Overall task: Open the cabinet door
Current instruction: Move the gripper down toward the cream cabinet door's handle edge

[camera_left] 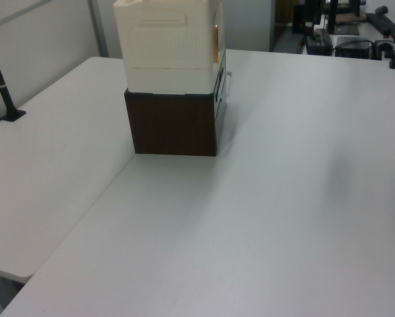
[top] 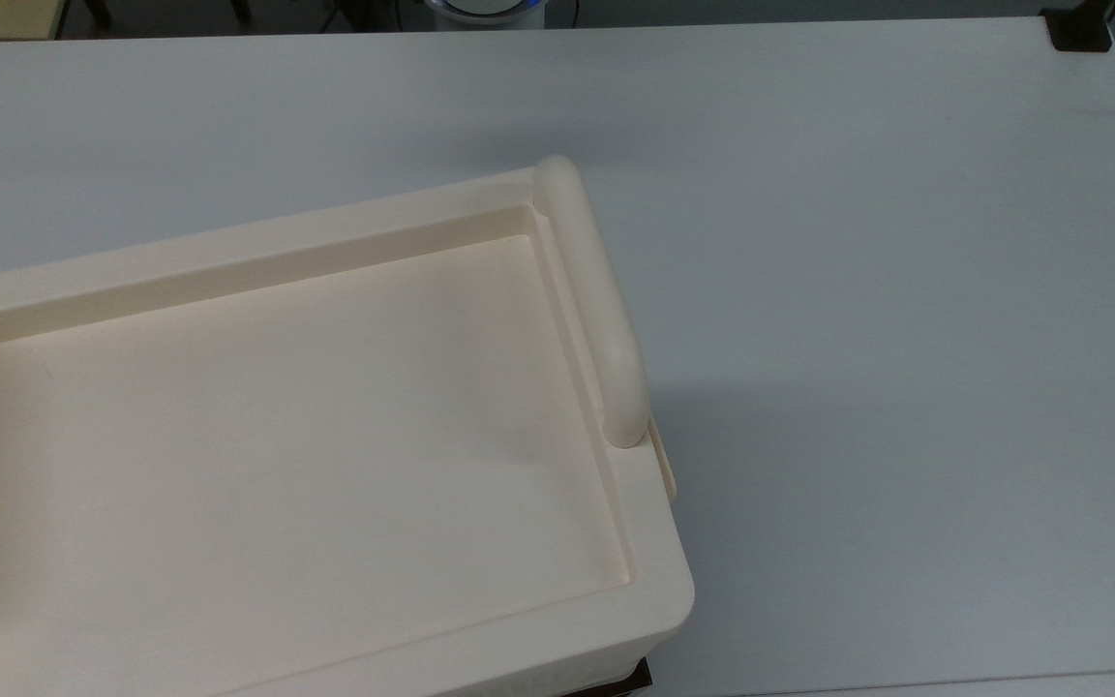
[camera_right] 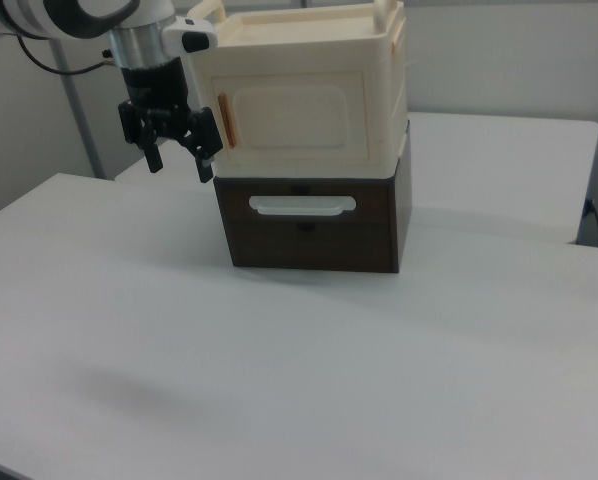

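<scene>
In the right view's upper left, the gripper (camera_right: 179, 160) hangs with jaws spread, holding nothing, just left of the door (camera_right: 292, 119) on the cream box's (camera_right: 384, 60) front. The arm above is cut off by the frame.

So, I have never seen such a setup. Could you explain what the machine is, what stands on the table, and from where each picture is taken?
The machine is a robot arm ending in a two-finger gripper, open and holding nothing. On the white table stands a cream plastic cabinet on a dark brown drawer box. The cabinet door is shut. The gripper hangs beside the door's edge on the right view's left. The top view looks down on the cabinet's lid; the left view looks at its side and the right view at its front.
</scene>
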